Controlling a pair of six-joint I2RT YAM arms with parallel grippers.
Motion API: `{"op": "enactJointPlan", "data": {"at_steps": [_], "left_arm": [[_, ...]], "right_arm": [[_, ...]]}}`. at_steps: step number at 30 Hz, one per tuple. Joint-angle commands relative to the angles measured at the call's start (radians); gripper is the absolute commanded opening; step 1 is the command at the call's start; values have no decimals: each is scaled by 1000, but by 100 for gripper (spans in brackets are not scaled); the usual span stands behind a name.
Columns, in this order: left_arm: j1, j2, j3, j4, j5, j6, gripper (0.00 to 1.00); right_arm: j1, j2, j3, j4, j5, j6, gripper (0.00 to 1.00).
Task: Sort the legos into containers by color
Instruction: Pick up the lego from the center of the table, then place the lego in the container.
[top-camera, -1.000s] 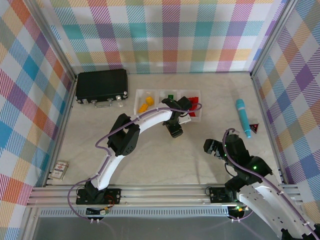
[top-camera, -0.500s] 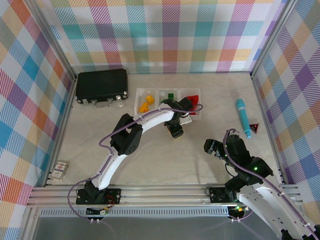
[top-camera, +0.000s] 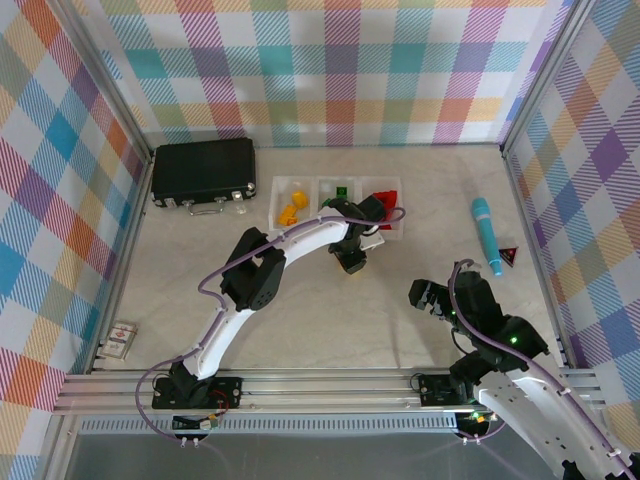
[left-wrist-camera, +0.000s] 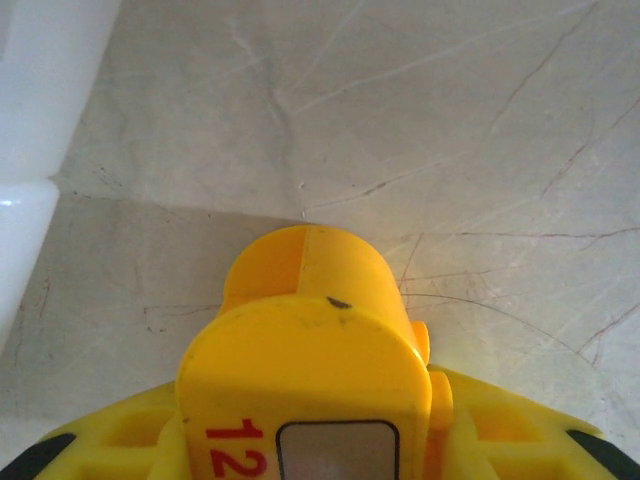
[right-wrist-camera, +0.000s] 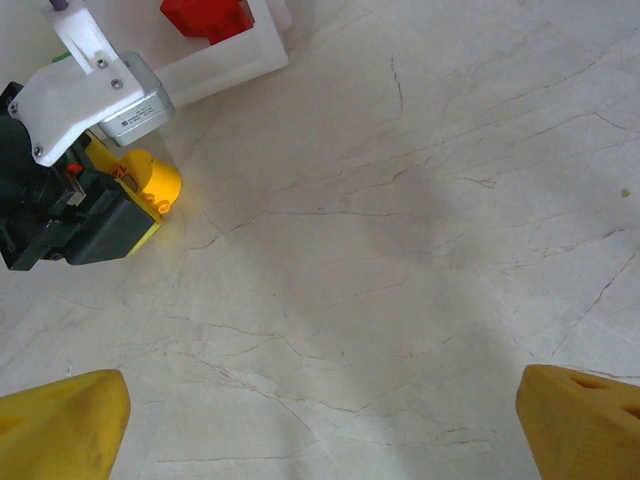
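Legos (top-camera: 292, 208) lie in the containers (top-camera: 278, 186), a row of three bins whose long axis runs left to right: yellow in the left bin, green in the middle, red in the right. The left gripper (top-camera: 351, 263) hangs low over the table (top-camera: 300, 320), just nearer than the row's front wall, in front of the middle bin's right side. Its jaws are drawn narrow, and a yellow brick sits between them. The bins thus lie just beyond this gripper, the yellow bin to its left. The right gripper (right-wrist-camera: 320, 430) stands wide and empty, well apart from the row, so the left arm is the nearer.
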Motion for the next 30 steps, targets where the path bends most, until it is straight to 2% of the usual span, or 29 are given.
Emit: {"op": "enactJointPlan", "data": {"at_steps": [1, 7, 11, 16, 23, 30], "left_arm": [[2, -76, -47, 38, 40, -50, 24], [28, -264, -138, 159, -5, -144, 18], [117, -380, -187, 246, -15, -277, 17], [235, -476, -244, 336, -164, -424, 17], [365, -410, -160, 255, -225, -557, 18], [394, -292, -86, 232, -195, -576, 18]], "right_arm": [[-3, -18, 27, -28, 12, 16, 99], [-2, -29, 21, -36, 28, 13, 99], [-2, -28, 10, -22, 28, 10, 99], [-2, -25, -5, -4, 29, 3, 99], [-2, -19, -22, 14, 27, 2, 99], [-3, -22, -23, 6, 36, 0, 99]]}}
